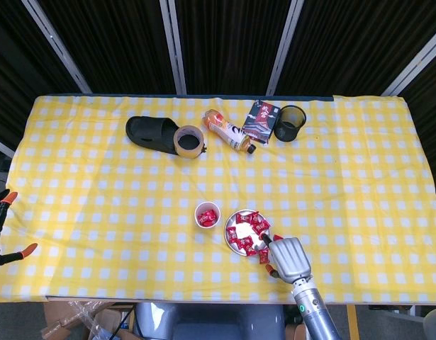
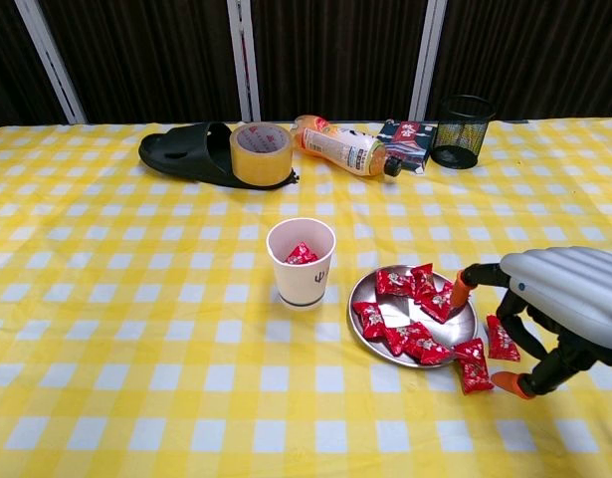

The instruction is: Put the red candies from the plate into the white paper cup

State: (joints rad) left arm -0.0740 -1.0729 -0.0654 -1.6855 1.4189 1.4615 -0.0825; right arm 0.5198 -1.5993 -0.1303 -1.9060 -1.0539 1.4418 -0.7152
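A white paper cup [image 2: 302, 262] [image 1: 206, 214] stands mid-table with one red candy inside. To its right a round metal plate [image 2: 464, 327] [image 1: 234, 228] holds several red wrapped candies [image 2: 415, 284]. Two more red candies [image 2: 473, 363] lie on the cloth just right of the plate. My right hand [image 2: 564, 311] [image 1: 289, 258] hovers low at the plate's right side, above the loose candies, fingers spread with orange tips and nothing held. My left hand shows open at the left edge of the head view.
Along the far edge lie a black slipper [image 2: 182, 154], a roll of tape [image 2: 261, 153], an orange drink bottle [image 2: 342, 146], a dark snack pack [image 2: 406, 139] and a black mesh pen cup [image 2: 459, 130]. My left hand's orange finger tips hover at the table's left edge.
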